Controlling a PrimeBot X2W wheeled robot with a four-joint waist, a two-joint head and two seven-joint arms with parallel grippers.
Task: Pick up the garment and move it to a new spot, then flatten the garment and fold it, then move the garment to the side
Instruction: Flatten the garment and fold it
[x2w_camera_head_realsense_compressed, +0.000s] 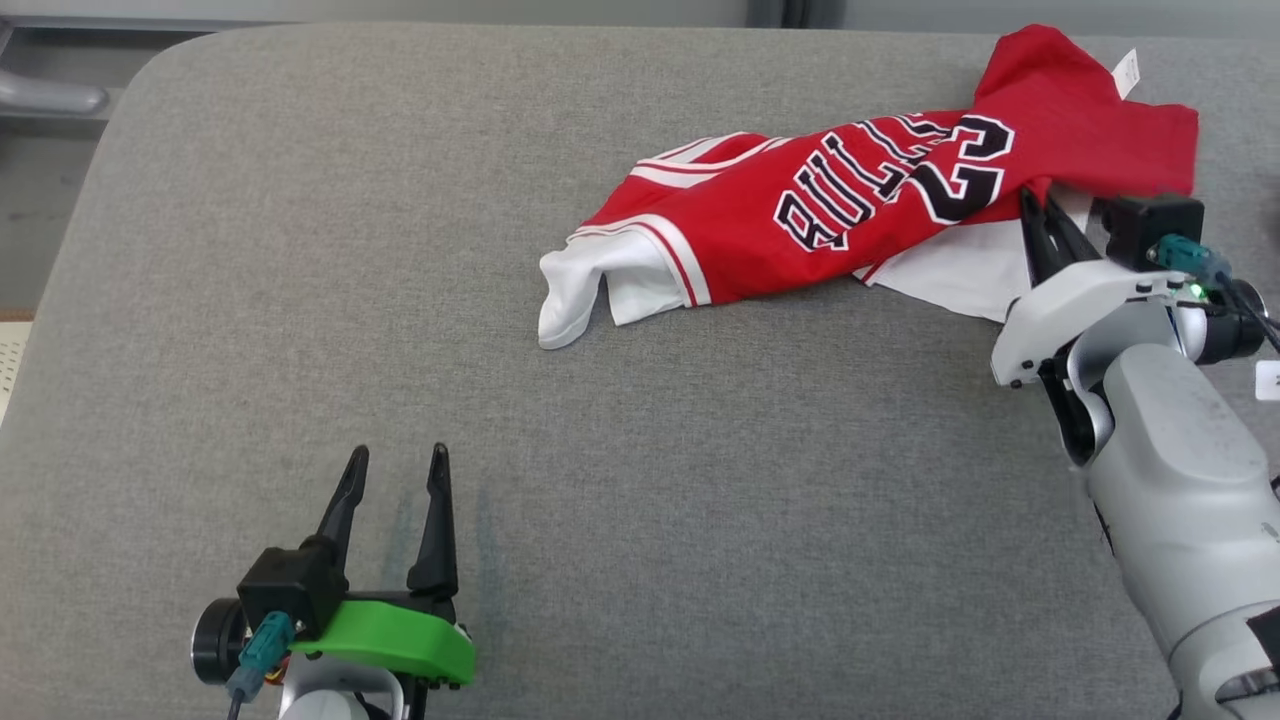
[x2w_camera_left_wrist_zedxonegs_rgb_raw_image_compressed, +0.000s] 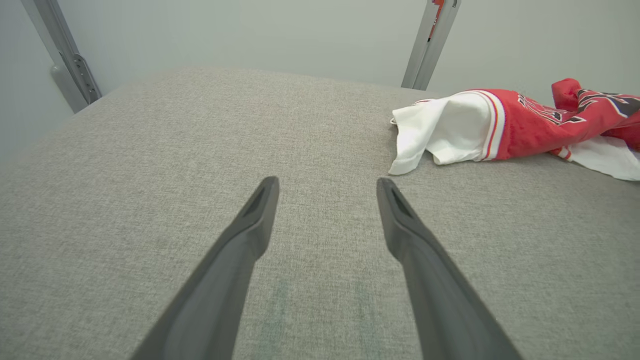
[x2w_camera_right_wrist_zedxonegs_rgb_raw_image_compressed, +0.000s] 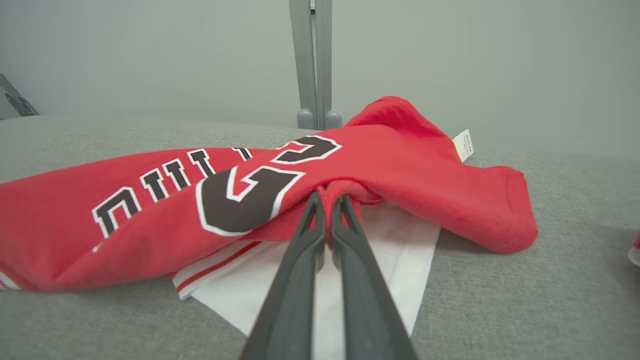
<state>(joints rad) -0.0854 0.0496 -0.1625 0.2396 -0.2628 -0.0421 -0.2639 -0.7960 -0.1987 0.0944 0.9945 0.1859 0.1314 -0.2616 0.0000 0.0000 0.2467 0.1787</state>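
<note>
The garment (x2w_camera_head_realsense_compressed: 850, 200) is a red and white basketball shirt with black lettering and the number 23, lying crumpled at the back right of the grey padded table (x2w_camera_head_realsense_compressed: 300, 250). My right gripper (x2w_camera_head_realsense_compressed: 1035, 200) is at its near right edge. In the right wrist view my right gripper (x2w_camera_right_wrist_zedxonegs_rgb_raw_image_compressed: 327, 197) is shut, pinching a fold of the garment (x2w_camera_right_wrist_zedxonegs_rgb_raw_image_compressed: 400, 165)'s red cloth between its tips. My left gripper (x2w_camera_head_realsense_compressed: 397, 462) stands open over bare table at the front left, far from the garment. The left wrist view has the left gripper (x2w_camera_left_wrist_zedxonegs_rgb_raw_image_compressed: 327, 187) open, with the garment (x2w_camera_left_wrist_zedxonegs_rgb_raw_image_compressed: 500, 127) off to the upper right.
A white tag (x2w_camera_head_realsense_compressed: 1127, 72) sticks out at the garment's far right end. Grey metal posts (x2w_camera_right_wrist_zedxonegs_rgb_raw_image_compressed: 312, 60) stand behind the table's far edge against a pale wall. The table's rounded left corner (x2w_camera_head_realsense_compressed: 130, 90) lies at the far left.
</note>
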